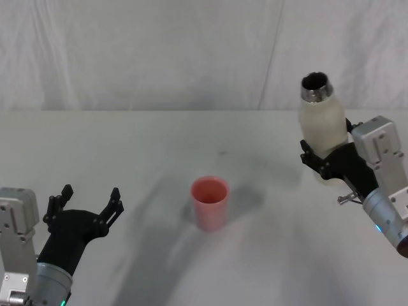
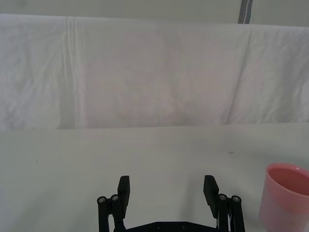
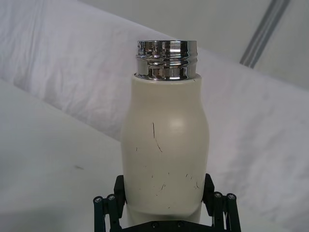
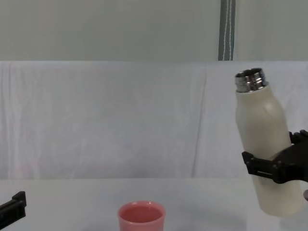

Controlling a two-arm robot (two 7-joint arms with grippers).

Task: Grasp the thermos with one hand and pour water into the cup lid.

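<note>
I see the broad white cloth-covered tabletop spread out before me, with a white draped backdrop hanging behind it. The tall cream-white cylindrical thermos with its shiny threaded steel neck is off to my right, lifted clear of the tabletop and leaning slightly, its open mouth tipped a little toward the left. My right claw is clamped around the lower part of its body, black fingers pressing on both sides, so the neck and shoulders rise well above the grip. My left claw sits low at the near left, fingers spread apart with nothing between them. The small round pink cup lid stands upright on the tabletop near the middle, between the two claws, well apart from the thermos and lower than its base.
</note>
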